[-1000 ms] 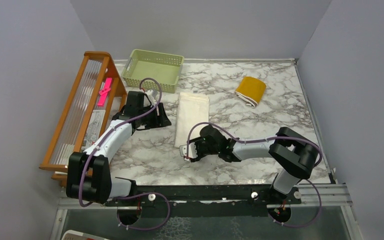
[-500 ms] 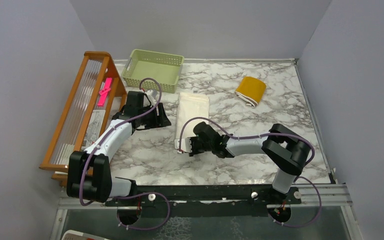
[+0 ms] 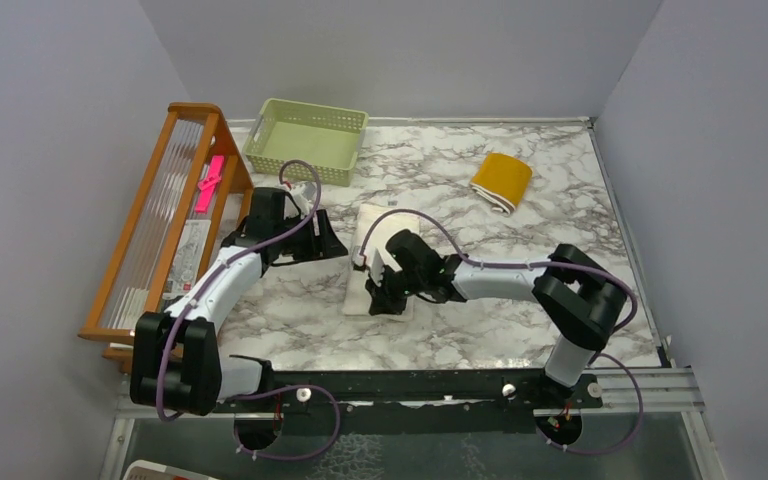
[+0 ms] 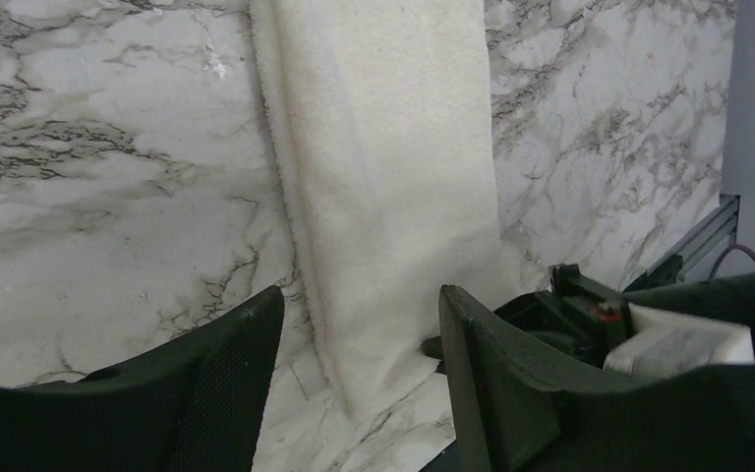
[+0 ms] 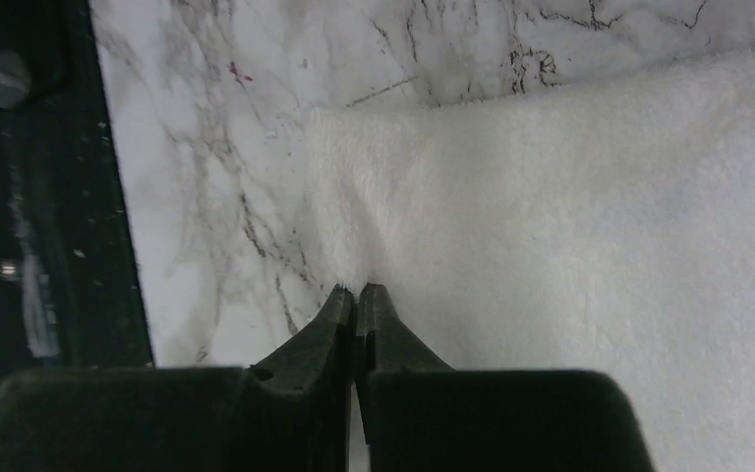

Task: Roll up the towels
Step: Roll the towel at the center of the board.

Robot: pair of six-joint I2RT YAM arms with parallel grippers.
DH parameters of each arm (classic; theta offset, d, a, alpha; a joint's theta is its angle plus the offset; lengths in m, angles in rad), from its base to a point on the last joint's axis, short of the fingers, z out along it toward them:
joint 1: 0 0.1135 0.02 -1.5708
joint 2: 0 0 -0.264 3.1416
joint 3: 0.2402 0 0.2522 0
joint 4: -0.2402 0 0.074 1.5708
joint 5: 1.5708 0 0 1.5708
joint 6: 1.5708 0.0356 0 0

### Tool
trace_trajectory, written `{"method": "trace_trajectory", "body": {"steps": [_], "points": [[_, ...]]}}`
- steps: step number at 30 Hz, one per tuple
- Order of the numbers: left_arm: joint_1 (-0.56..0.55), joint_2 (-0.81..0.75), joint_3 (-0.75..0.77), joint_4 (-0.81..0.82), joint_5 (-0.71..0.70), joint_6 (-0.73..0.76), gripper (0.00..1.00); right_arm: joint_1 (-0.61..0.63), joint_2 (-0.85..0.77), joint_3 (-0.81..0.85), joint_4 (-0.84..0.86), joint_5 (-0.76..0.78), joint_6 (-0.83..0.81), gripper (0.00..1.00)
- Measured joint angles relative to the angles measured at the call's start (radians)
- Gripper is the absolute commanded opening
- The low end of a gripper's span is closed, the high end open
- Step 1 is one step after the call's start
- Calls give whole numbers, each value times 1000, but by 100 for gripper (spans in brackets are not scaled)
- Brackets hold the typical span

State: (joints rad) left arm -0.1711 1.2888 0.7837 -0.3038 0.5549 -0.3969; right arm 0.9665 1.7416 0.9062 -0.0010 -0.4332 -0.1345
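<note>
Surface: a white tabletop (image 3: 550, 215) with grey marble veining fills the middle of the top view. Plain lavender-grey walls close it in at the back and on both sides. A black mounting rail (image 3: 410, 386) runs along the lower edge of the frame and carries both arm bases. A pale metal strip borders the marble on the right.

Fixtures: a wooden rack (image 3: 150, 235) stands at the left of the frame against the side wall, with a pink item (image 3: 208, 182) lying in it. A pale green basket (image 3: 306, 138) sits at the upper left of the marble, just beside the rack's far end.

Task items: the cream towel (image 4: 383, 167) lies flat as a long strip left of centre, running from near the basket toward the lower edge. The yellow towel (image 3: 501, 181) rests as a short roll at the upper right of the marble, well apart from the cream one, with a white edge showing at its end.

Left gripper (image 4: 359, 307): its fingers stand apart, and it is positioned just beside the cream towel's left edge. Its wrist view shows the strip running away between the two black fingers.

Right gripper (image 5: 356, 292): it reaches in over the near part of the cream towel. Its fingertips are pressed together at the towel's edge close to a corner. The fabric is gathered into a small pucker at the tips, so it is pinched there.
</note>
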Motion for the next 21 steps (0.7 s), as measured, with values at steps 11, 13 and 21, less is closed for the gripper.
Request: {"method": "trace_trajectory", "body": {"steps": [11, 13, 21], "points": [[0, -105, -74, 37, 73, -53, 62, -212, 222, 349, -226, -342, 265, 1], [0, -117, -83, 49, 80, -66, 62, -229, 292, 379, -263, -396, 288, 1], [0, -177, -191, 163, 136, -193, 59, -259, 364, 383, -312, -522, 372, 1]]}}
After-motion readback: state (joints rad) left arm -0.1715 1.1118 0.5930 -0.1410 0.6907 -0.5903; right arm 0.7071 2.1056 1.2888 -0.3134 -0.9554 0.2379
